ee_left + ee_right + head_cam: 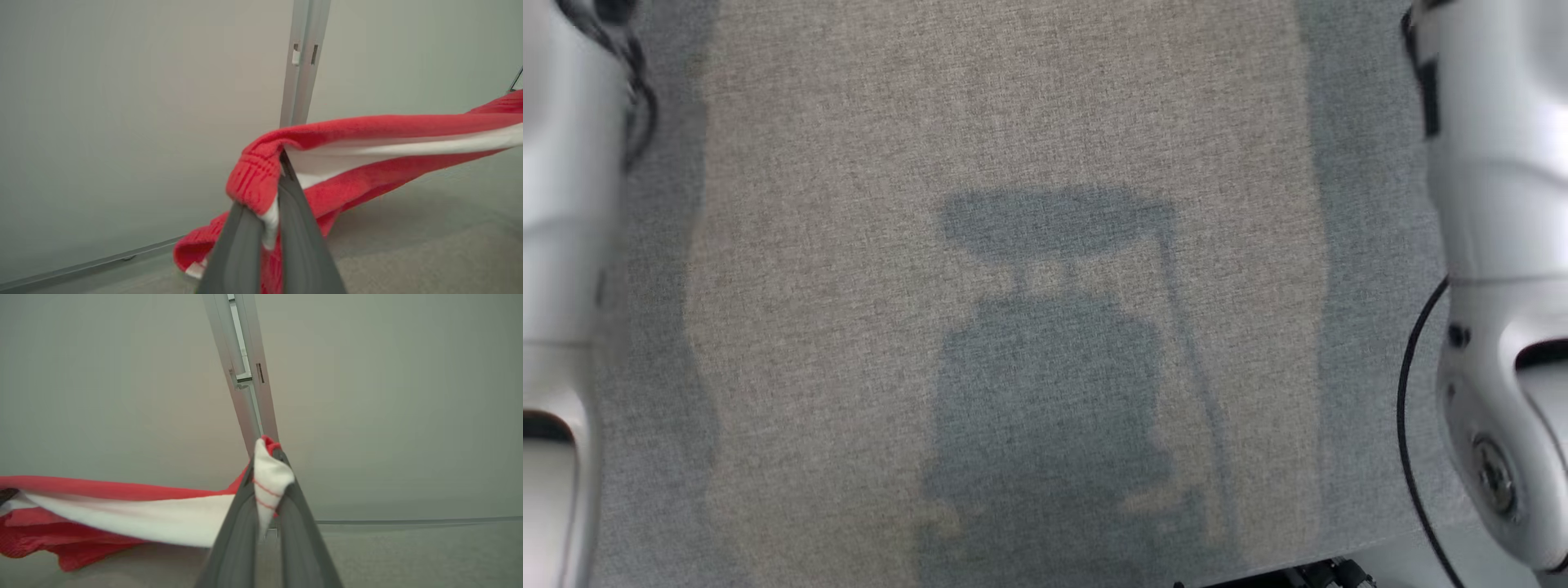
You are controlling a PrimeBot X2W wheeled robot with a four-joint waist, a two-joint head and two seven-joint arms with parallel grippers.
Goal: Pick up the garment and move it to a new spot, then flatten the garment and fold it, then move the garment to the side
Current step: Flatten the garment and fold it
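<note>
- L gripper (264, 179): fingers clamped tight on a ribbed red hem of the garment (388, 126); cloth bunched over the tips, white layer pinched between.
- R gripper (267, 465): fingers pinched narrow on a white corner w/ thin red stripes, a bit of red at the tip.
- Garment, red and white: held up off the surface and stretched in a band between the two grippers. It runs off to the right edge in the L wrist view and to the left edge in the R wrist view.
- Slack: a red fold hangs below the L gripper toward the surface. Contact cannot be told.
- Work surface (1013, 122): grey-beige woven cloth, flat, bare across the middle in the head view, w/ a dark shadow (1045, 367) at centre.
- Near edge of the surface shows at lower right (1421, 531), pale floor beyond.
- Pale forearms flank the head view, L (564, 245) and R (1494, 204); black cable (1409, 392) loops beside the R one.
- Far boundary: plain wall panels (122, 122) joined by a metal post (304, 61), w/ a rail (81, 265) along the base.
</note>
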